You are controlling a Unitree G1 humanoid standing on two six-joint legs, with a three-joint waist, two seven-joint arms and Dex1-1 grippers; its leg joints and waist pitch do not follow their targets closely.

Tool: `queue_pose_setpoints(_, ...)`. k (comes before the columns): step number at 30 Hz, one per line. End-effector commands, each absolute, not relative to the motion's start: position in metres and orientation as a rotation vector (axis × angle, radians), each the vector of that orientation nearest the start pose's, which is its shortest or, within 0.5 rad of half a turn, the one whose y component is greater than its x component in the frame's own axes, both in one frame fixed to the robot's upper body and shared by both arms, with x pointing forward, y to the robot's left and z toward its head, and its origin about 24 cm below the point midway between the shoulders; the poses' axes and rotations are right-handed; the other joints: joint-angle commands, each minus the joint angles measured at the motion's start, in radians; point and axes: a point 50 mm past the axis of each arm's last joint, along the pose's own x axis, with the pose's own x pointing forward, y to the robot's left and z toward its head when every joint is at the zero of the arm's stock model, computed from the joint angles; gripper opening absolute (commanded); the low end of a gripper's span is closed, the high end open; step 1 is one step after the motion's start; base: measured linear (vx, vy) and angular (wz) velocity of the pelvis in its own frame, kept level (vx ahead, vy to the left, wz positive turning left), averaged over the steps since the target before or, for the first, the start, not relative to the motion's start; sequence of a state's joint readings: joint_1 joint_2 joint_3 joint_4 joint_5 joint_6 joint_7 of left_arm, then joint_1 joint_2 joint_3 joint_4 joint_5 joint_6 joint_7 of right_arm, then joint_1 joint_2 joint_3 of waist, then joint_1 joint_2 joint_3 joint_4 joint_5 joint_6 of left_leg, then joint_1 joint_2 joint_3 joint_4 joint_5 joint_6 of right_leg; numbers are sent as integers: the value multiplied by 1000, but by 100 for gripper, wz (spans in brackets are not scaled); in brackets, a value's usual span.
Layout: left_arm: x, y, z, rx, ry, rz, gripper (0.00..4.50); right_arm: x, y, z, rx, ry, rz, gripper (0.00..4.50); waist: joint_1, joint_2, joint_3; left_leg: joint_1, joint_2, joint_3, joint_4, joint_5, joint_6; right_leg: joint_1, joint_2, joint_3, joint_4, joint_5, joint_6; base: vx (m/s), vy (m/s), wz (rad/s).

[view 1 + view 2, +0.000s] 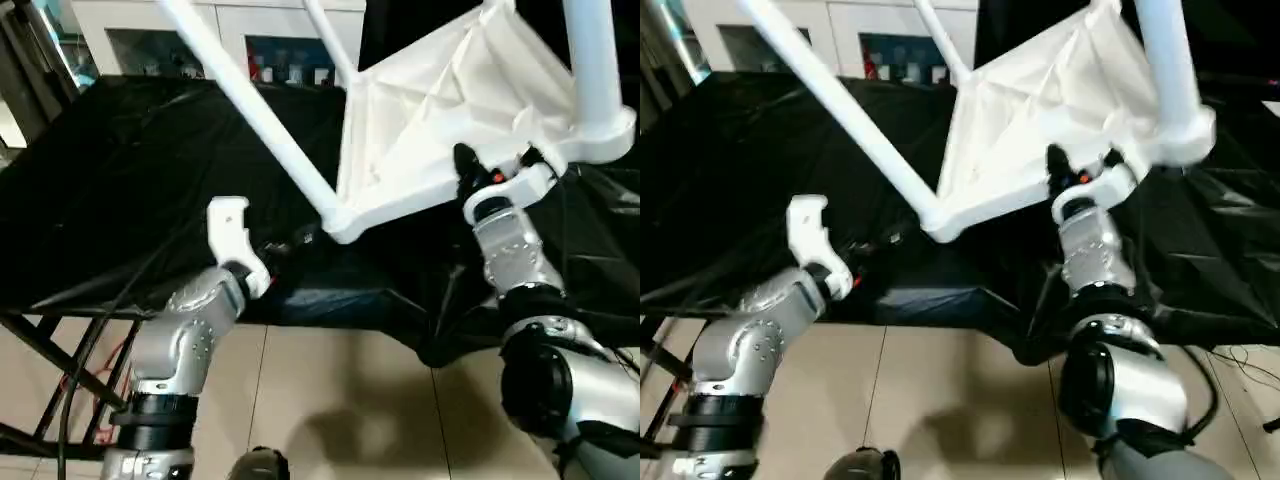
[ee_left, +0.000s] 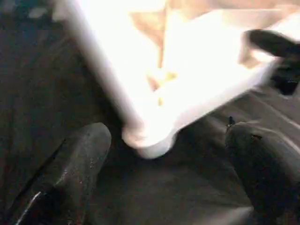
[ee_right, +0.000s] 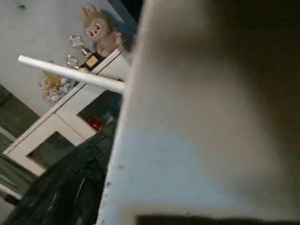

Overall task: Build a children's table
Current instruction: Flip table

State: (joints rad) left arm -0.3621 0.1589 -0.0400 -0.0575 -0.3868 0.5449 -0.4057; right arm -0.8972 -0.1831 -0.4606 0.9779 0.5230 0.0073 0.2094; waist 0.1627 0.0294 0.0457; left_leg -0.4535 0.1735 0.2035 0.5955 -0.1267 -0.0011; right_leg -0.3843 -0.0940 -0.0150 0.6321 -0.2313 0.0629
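Note:
The white tabletop [image 1: 430,110] is held up off the black cloth, tilted, with its ribbed underside facing me. One long white leg [image 1: 260,110] runs from the near corner socket [image 1: 340,222] up to the far left. A second leg [image 1: 595,60] rises from the right corner socket, and a third leg [image 1: 325,35] shows behind. My right gripper [image 1: 475,175] is shut on the tabletop's near edge. My left gripper [image 2: 164,187] stands open just short of the near corner socket [image 2: 150,140], with nothing between its fingers [image 2: 70,173].
The black-draped work table [image 1: 130,190] spreads beneath and to the left, with its front edge near my forearms. A white cabinet [image 1: 250,30] stands behind it, with toy figures [image 3: 101,33] on top. Tiled floor [image 1: 330,390] and black frame struts [image 1: 50,360] lie below.

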Motion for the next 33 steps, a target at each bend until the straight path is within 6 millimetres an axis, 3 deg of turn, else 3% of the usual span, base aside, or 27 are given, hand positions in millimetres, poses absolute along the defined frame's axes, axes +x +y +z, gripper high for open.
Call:
queue_pose_setpoints(1,296,102,114,-138,97,-744,450,396,-214,133,407,-97,-21,209,-10,-9,-79,67,47,-22,-65,-209,-38,9,-37,6,-59,22,-175,0,0,0)
queue_pose_setpoints(3,292,94,123,-71,50,-813,450,396,-220,138,335,-95,-41,209,-9,-3,-80,70,48,-24,-67,-228,-49,7,-37,6,-62,-6,-169,0,0,0)
queue_pose_setpoints(5,292,92,127,-49,24,-819,450,396,-222,141,290,-95,-37,209,-7,-4,-78,74,48,-23,-68,-256,-64,4,-35,8,-66,-32,-161,0,0,0)
queue_pose_setpoints(8,297,90,136,-29,-26,-800,450,396,-223,147,234,-94,-23,209,-9,-5,-78,71,46,-25,-73,-290,-98,7,-37,9,-71,-82,-131,0,0,0)
queue_pose_setpoints(12,305,91,150,30,-87,-784,450,396,-228,155,138,-75,-9,209,-20,1,-78,70,42,-27,-73,-309,-114,7,-35,9,-72,-87,-127,0,0,0)
queue_pose_setpoints(17,308,89,156,47,-115,-780,450,395,-238,164,78,-80,-37,209,-28,2,-79,68,41,-27,-70,-301,-99,8,-35,9,-72,-64,-146,0,0,0)
queue_pose_setpoints(25,310,84,159,148,-149,-792,450,392,-245,173,-66,-70,-22,208,-24,-6,-79,68,43,-25,-65,-270,-70,10,-34,9,-72,-45,-162,0,0,0)
queue_pose_setpoints(29,309,79,161,211,-177,-821,450,394,-243,177,-96,-78,-12,206,-23,-5,-79,68,44,-25,-65,-273,-71,9,-36,9,-70,-55,-169,0,0,0)
queue_pose_setpoints(33,309,76,162,302,-214,-817,450,398,-232,178,-177,-65,69,201,-25,-12,-79,66,45,-24,-64,-269,-60,10,-37,10,-71,-54,-176,0,0,0)
